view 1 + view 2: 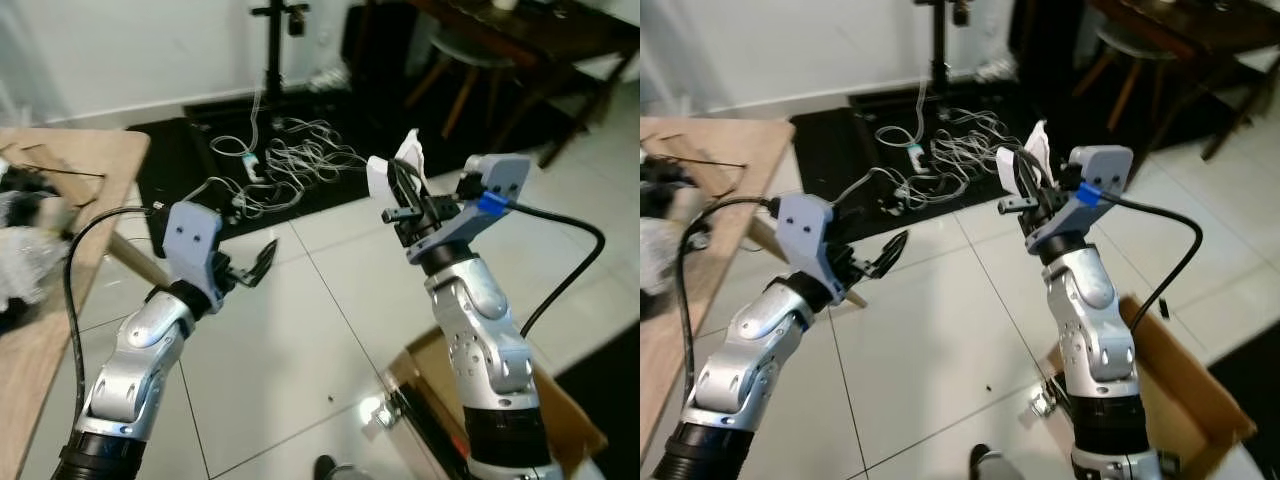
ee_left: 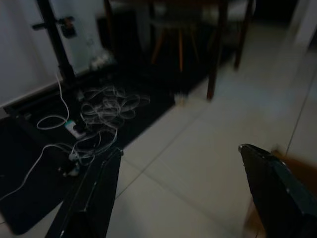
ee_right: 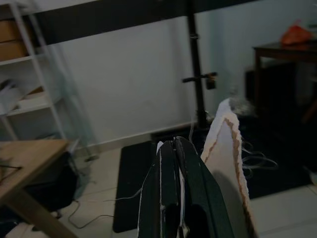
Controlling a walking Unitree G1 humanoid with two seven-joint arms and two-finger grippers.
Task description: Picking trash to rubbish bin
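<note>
My right gripper (image 1: 403,178) is raised at chest height over the tiled floor and is shut on a crumpled white piece of paper trash (image 1: 408,160). From the right wrist the paper (image 3: 225,148) shows a torn brown edge beside the closed fingers (image 3: 171,188). My left gripper (image 1: 262,262) is held out lower on the left, open, with nothing between its fingers (image 2: 96,198). An open cardboard box (image 1: 555,420) stands on the floor beside my right arm, below the held paper.
A wooden table (image 1: 60,260) with clutter is on the left. A tangle of white cables (image 1: 290,160) lies on a black mat ahead, by a black stand (image 1: 272,50). A dark table and chairs (image 1: 500,50) stand at the far right.
</note>
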